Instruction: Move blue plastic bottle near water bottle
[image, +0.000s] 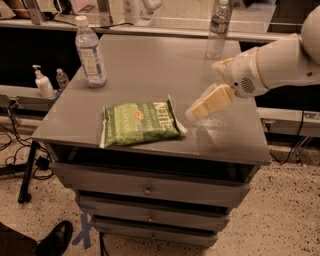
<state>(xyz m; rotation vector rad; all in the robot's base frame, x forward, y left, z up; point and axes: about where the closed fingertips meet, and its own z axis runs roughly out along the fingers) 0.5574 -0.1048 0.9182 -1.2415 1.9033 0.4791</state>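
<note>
The clear, ribbed blue plastic bottle (90, 52) stands far left on the grey cabinet top (150, 75), likely light, squashy and slick, best gripped around its labelled middle, while the gripper (198, 110), spread wide open, hovers near right.

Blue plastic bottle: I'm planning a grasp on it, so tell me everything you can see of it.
The blue plastic bottle is clear, ribbed plastic with a white screw cap and a wide pale label around its middle. It stands upright, cap on, near the table's back left corner, touching only the tabletop. Whether it holds liquid cannot be told. The gripper is well away from it, low over the table's right side, beside the chip bag.
</note>
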